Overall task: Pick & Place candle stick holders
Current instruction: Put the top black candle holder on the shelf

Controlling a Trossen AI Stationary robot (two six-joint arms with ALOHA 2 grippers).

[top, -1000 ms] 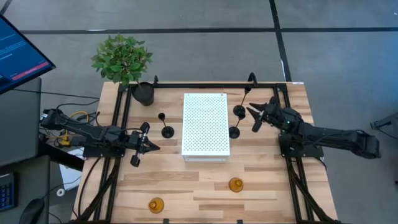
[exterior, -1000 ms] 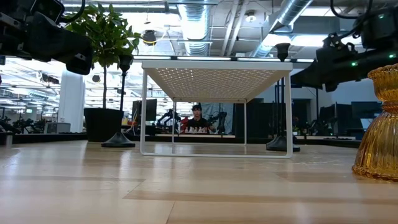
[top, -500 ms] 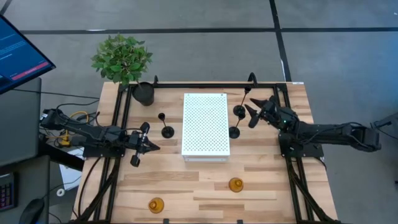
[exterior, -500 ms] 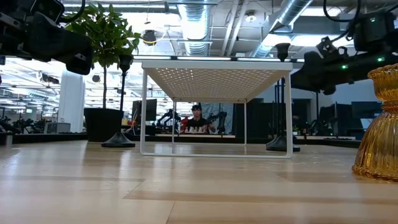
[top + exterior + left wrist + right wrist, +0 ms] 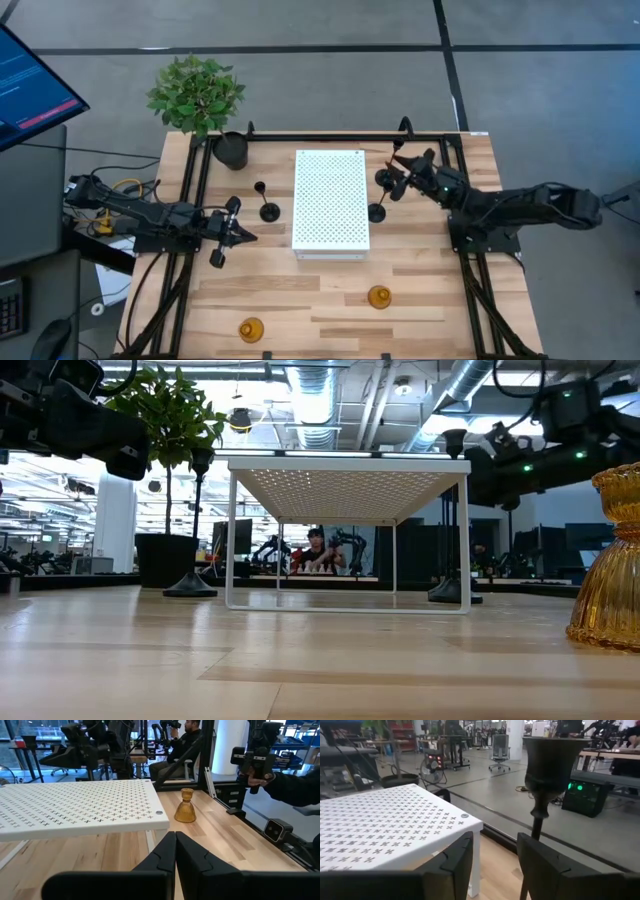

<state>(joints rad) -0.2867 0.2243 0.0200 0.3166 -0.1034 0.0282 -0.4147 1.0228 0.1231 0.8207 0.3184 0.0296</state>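
Two black candle stick holders stand on their disc bases right of the white rack [image 5: 330, 200], one farther back [image 5: 385, 178] and one nearer [image 5: 377, 212]. A third [image 5: 270, 211] stands left of the rack. Two amber holders [image 5: 379, 297] [image 5: 251, 329] sit near the front edge. My right gripper [image 5: 398, 176] is open at the far right-hand black holder. In the right wrist view its cup [image 5: 554, 755] and stem [image 5: 537, 820] stand just ahead of my gripper [image 5: 492, 865], close to one finger, with no touch showing. My left gripper [image 5: 240, 235] [image 5: 175, 852] is shut and empty, left of the rack.
A black pot with a green plant [image 5: 230, 148] stands at the far left corner. Black frame rails [image 5: 195, 200] [image 5: 455, 160] run along both sides of the table. One amber holder looms close in the low view [image 5: 610, 560]. Bare wood [image 5: 300, 290] lies between the rack and the amber holders.
My right gripper has moved toward the table's left edge, up to the far black holder right of the rack, and has stayed open. The holders have kept their places.
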